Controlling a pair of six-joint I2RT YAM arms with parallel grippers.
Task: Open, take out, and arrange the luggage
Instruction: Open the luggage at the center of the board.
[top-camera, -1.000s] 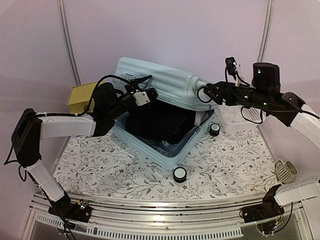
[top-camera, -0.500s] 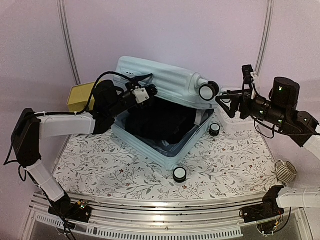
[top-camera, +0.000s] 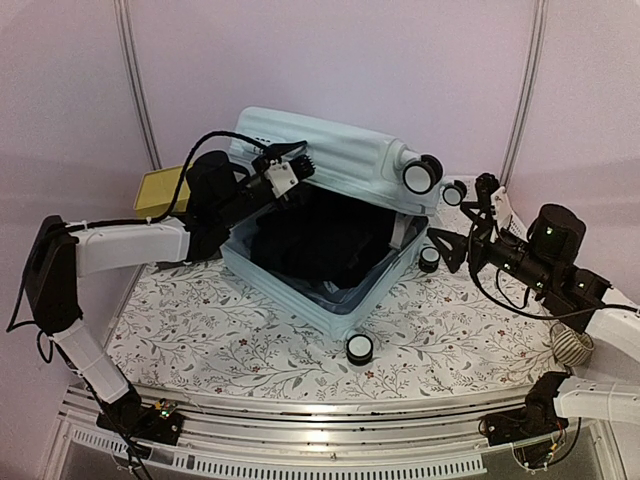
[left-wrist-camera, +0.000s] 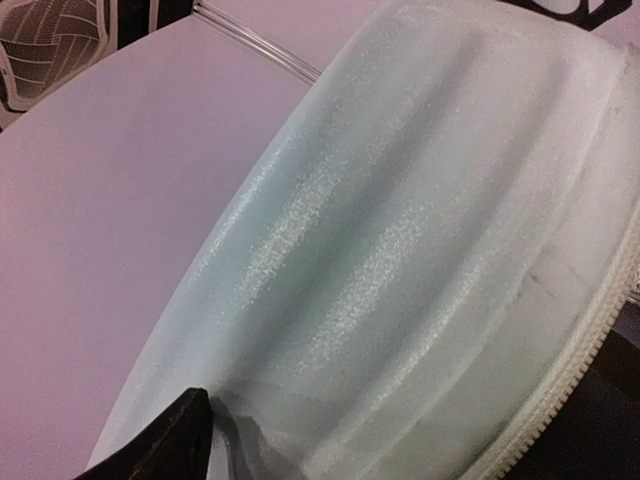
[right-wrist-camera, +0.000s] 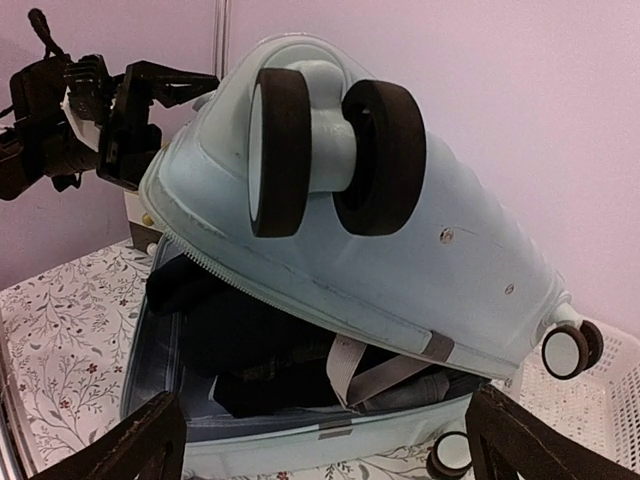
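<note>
One pale mint-blue ribbed hard-shell suitcase (top-camera: 292, 296), half open.
Four black-and-white caster wheels (top-camera: 359, 348) are showing; left gripper (top-camera: 290, 168) is holding the lid (top-camera: 350, 160), right gripper (right-wrist-camera: 322, 402) is standing wide.

Luggage (top-camera: 340, 165) shell: pale mint-blue, ribbed. Casters (top-camera: 417, 178): black tyres, white hubs. Contents (top-camera: 320, 240) black, strap (right-wrist-camera: 350, 370) grey. Tablecloth (top-camera: 450, 320): white, grey vine print, small red flowers. Box (top-camera: 160, 192) yellow. Basket (right-wrist-camera: 600, 400) white lattice. Wall (top-camera: 350, 60) pale lilac.
</note>
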